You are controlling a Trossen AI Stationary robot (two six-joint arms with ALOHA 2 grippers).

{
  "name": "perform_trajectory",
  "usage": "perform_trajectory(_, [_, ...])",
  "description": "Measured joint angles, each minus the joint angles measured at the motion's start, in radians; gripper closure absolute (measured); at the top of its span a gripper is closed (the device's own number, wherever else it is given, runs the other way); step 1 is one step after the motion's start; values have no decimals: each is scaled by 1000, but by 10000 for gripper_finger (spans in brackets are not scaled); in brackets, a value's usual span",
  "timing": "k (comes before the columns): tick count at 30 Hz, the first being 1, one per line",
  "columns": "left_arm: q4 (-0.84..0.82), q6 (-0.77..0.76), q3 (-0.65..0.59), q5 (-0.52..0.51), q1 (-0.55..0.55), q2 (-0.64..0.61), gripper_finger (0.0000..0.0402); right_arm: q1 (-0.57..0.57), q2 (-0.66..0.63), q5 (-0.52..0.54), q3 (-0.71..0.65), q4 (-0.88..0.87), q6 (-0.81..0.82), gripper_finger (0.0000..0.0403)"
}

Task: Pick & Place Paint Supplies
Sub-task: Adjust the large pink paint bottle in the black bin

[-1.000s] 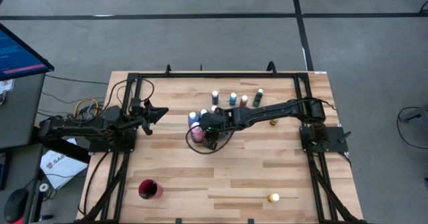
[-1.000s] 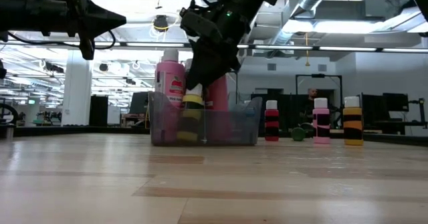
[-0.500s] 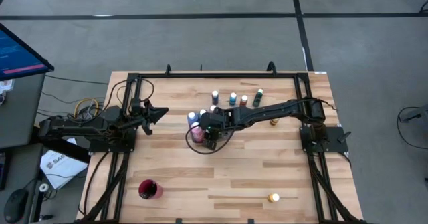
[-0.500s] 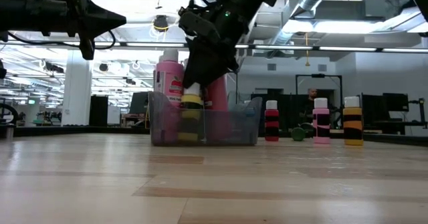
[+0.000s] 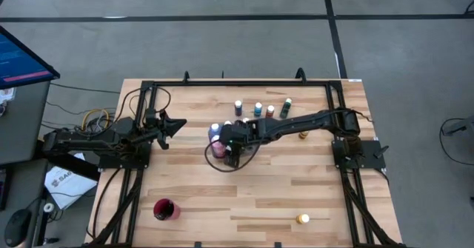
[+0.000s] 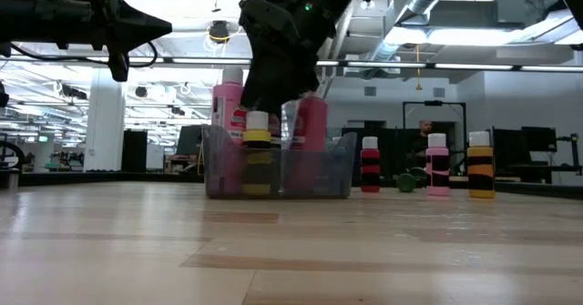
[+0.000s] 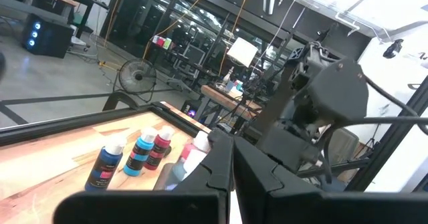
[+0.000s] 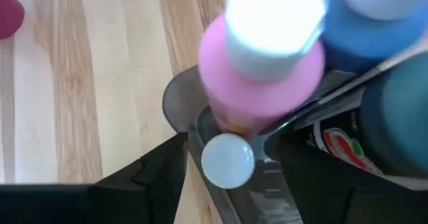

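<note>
The right pincer (image 5: 231, 149) hung over the clear tray (image 6: 278, 173) near the middle of the counter (image 5: 296, 181), its fingers spread apart with nothing between them. In the right wrist view those fingers stood to either side of a small yellow bottle (image 8: 228, 160) with a pale cap, not touching it — the bottle stood upright inside the tray, just below the fingertips. Beside it in the tray were a tall pink bottle (image 6: 228, 132), a blue bottle (image 8: 381, 23) and a dark teal one (image 8: 394, 117).

Farther back on the counter stood a loose row of small bottles: blue (image 5: 238, 106), teal (image 5: 258, 109), brown (image 5: 270, 112) and dark green (image 5: 286, 106). Another (image 5: 302, 135) lay near the right arm's base, and one stood well apart near the front edge (image 5: 302, 219). A red cup (image 5: 164, 209) sat at the front left corner.

The left pincer (image 5: 176, 125) waited above the counter's left side, away from the tray — its fingers looked slightly parted and empty.
</note>
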Motion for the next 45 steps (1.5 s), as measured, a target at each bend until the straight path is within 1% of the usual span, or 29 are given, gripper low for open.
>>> perform_trajectory(7, [0,0,0,0,0,0,398,-1,-6,1,101,-119,-53,168])
perform_trajectory(13, [0,0,0,0,0,0,398,-12,-9,1,274,-264,-148,168])
perform_trajectory(15, [0,0,0,0,0,0,398,-20,-12,2,319,-283,-173,168])
perform_trajectory(18, [0,0,0,0,0,0,398,-24,-12,5,378,-327,-176,169])
perform_trajectory(22, [0,0,0,0,0,0,398,-17,-74,12,416,-474,-169,182])
perform_trajectory(24, [0,0,0,0,0,1,398,-16,-104,24,395,-605,-141,195])
perform_trajectory(25, [1,0,0,0,0,1,398,-15,-111,38,375,-636,-124,203])
perform_trajectory(28, [6,0,0,0,0,6,398,-9,-168,64,239,-654,-58,235])
perform_trajectory(32, [9,0,1,0,0,15,398,10,-284,57,-4,-483,23,302])
perform_trajectory(36, [8,0,1,0,0,25,398,22,-319,54,-219,-218,92,379])
perform_trajectory(37, [5,0,1,0,0,27,398,21,-321,55,-252,-173,103,390])
perform_trajectory(38, [8,0,1,0,0,30,398,20,-318,55,-281,-135,115,395])
perform_trajectory(41, [8,0,1,0,0,34,398,18,-286,57,-334,-68,137,386])
perform_trajectory(43, [12,0,1,0,0,38,398,16,-251,58,-342,-9,137,387])
perform_trajectory(45, [16,0,1,0,0,42,398,8,-228,59,-343,-3,122,396])
